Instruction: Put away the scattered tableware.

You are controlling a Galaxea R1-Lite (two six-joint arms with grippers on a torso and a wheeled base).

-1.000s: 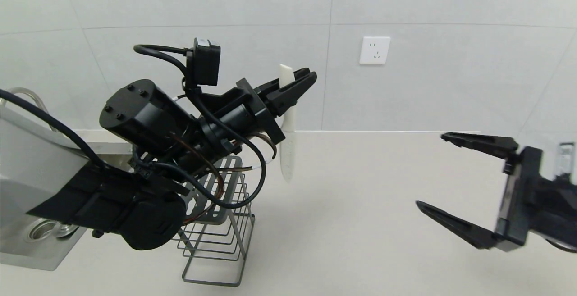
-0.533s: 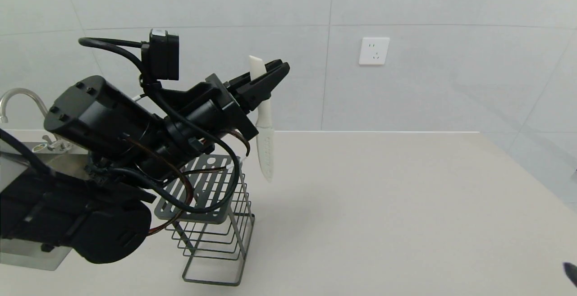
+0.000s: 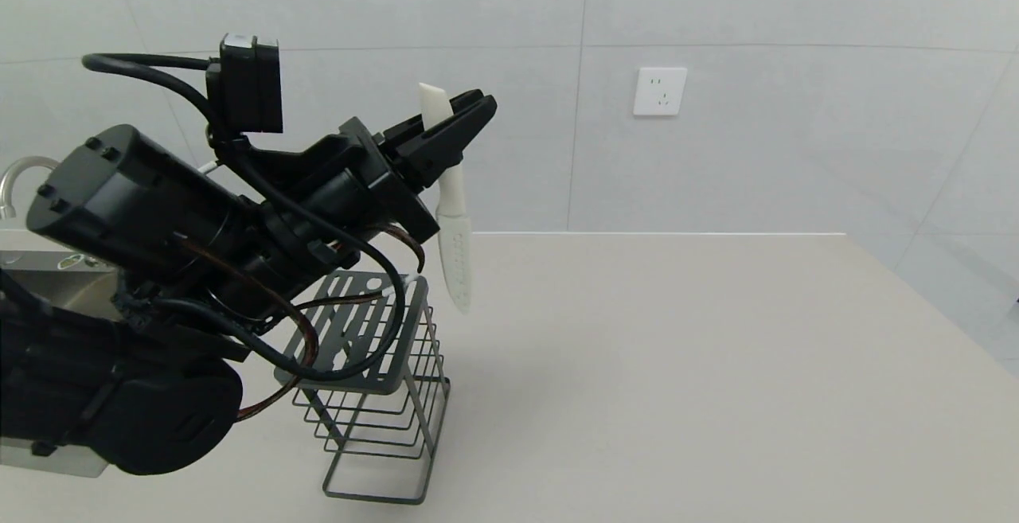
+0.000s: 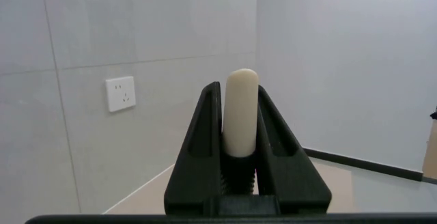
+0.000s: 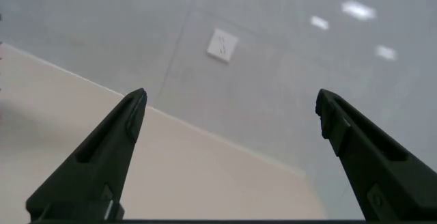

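Observation:
A white knife (image 3: 452, 212) hangs blade down in my left gripper (image 3: 454, 121), which is shut on its handle. The knife's tip is above and a little to the right of the slotted top of a wire rack (image 3: 374, 384) on the counter. In the left wrist view the handle's rounded end (image 4: 240, 108) sticks up between the black fingers (image 4: 202, 135). My right gripper (image 5: 229, 125) is open in the right wrist view, with nothing between its fingers, facing the wall and the counter's far edge.
A steel sink (image 3: 32, 284) with a curved tap (image 3: 17, 177) lies at the far left, mostly behind my left arm. A white wall socket (image 3: 659, 91) sits on the tiled wall. The beige counter (image 3: 677, 364) stretches bare to the right of the rack.
My left arm has carried the knife to the left and a little up, closer over the rack. The right gripper has left the head view at the right side.

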